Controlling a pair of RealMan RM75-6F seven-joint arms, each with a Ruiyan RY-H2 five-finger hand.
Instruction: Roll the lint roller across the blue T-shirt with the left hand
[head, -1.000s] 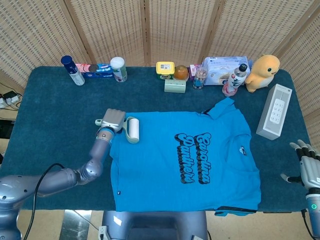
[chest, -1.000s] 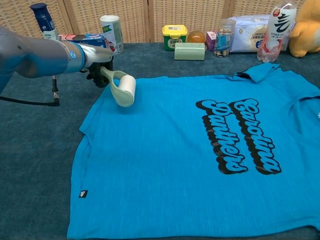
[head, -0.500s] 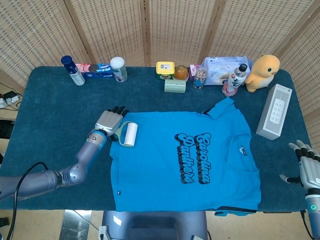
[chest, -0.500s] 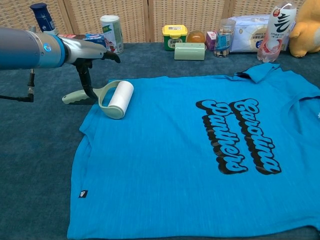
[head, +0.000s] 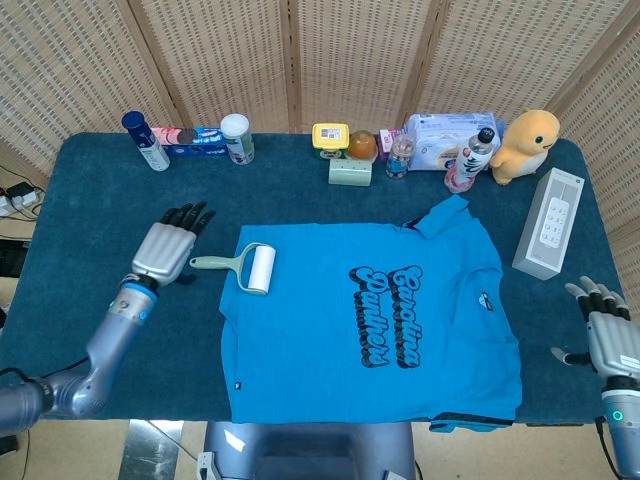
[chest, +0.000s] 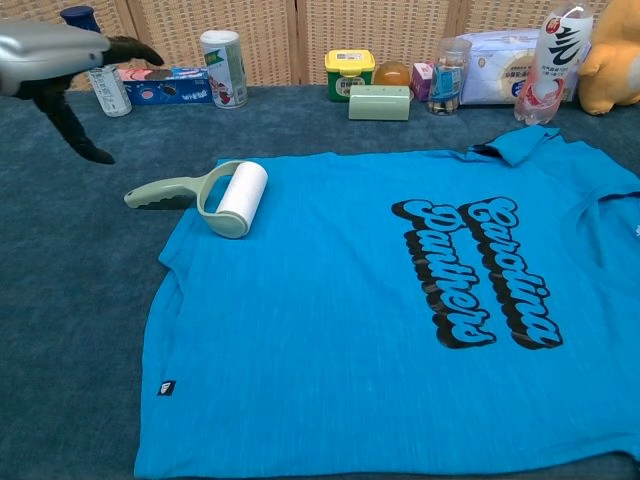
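The blue T-shirt (head: 380, 320) (chest: 400, 320) lies flat on the dark blue table, black lettering on its chest. The lint roller (head: 245, 267) (chest: 215, 195) lies on the table, its white roll on the shirt's upper left corner and its pale green handle pointing left off the cloth. My left hand (head: 165, 245) (chest: 60, 60) hovers to the left of the handle, fingers spread, holding nothing. My right hand (head: 605, 335) is at the table's right front edge, fingers apart and empty.
Along the back edge stand a spray can (head: 145, 140), a cookie box (head: 200, 140), a white jar (head: 237, 137), a yellow tub (head: 330, 135), a green box (head: 350, 171), a wipes pack (head: 445, 135), a bottle (head: 468, 160) and a yellow plush (head: 525, 145). A white box (head: 548, 222) lies right.
My left hand has let go of the lint roller, which now lies on the shirt's corner. The hand has opened and pulled away to the left. The right hand barely moved.
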